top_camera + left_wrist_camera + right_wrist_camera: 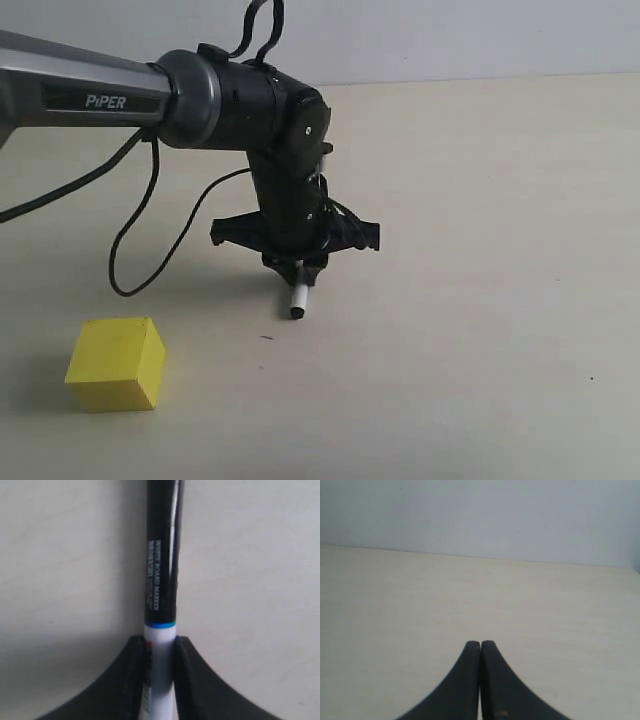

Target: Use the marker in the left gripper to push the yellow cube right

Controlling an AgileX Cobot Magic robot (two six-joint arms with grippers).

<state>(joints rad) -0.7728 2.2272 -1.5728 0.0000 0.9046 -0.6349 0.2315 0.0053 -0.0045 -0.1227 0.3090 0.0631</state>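
Over at the far left, the yellow cube [115, 363] is sitting flat on the pale tabletop [480, 200], with nothing touching it. Up toward 1 o'clock from it, a black cable [150, 230] is drooping in a loop from the grey arm [90, 95] marked "PiPER", which is reaching in from the left edge and bending down at its glossy black wrist.

Below that wrist, the left tool [298, 275] is pointing down and gripping the marker [298, 300], its fingers closed narrowly on the white barrel. The marker is lying close to level in the fingers, small black end toward the front, and I cannot tell whether that end is touching the tabletop or hovering just above it. From the marker's end the cube is lying at about 8 o'clock, well apart, with bare tabletop between them. The left wrist view is showing the barrel pinched between both fingers, a thin blue ring just past them, and the black part with small white printing running on beyond.

The right tool [480, 647] is showing only in its own wrist view: its jaws are pressing together on nothing, above bare tabletop, facing a pale wall [480, 515].
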